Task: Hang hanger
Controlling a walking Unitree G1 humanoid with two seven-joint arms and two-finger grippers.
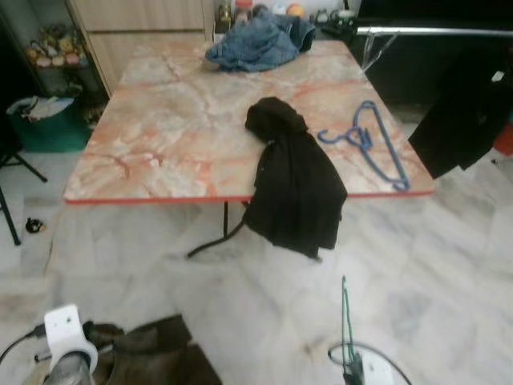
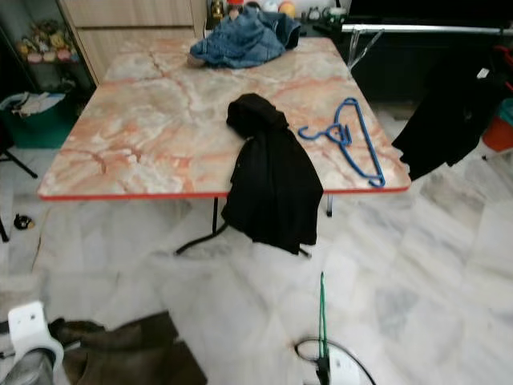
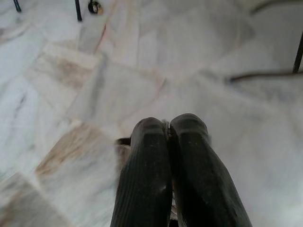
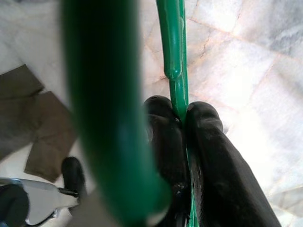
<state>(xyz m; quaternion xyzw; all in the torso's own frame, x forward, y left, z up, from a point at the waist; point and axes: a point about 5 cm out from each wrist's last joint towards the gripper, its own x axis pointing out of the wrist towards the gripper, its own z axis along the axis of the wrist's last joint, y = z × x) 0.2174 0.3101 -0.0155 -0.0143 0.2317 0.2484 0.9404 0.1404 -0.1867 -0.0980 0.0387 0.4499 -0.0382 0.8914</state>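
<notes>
Low at the bottom right of the head views, the right claw (image 4: 182,116) is pinched on a thin green hanger (image 1: 345,321), whose wire rises straight up from the grip over the pale marble floor (image 1: 449,273). From the right wrist camera, the two black fingers (image 4: 213,156) press the green wire between them, while a thicker, blurred green part of the hanger crosses close to the lens.

At the bottom left of the frame, the left claw (image 3: 168,125) hangs low over the floor with its fingers pressed together, gripping nothing.

Across the upper middle of the frame stands a bench (image 1: 160,136) with a pink marbled top and a red edge. A black garment (image 1: 292,176) lies on it and droops over its near edge. Just to the right of that garment lies a blue hanger (image 1: 373,144), flat on the bench near the right corner. A heap of blue denim (image 1: 260,40) sits at the far edge.

At the upper right, a metal rail (image 1: 433,32) runs across, and dark clothing (image 1: 469,112) hangs below it. A brown cloth (image 1: 156,353) lies on the floor at the bottom left.
</notes>
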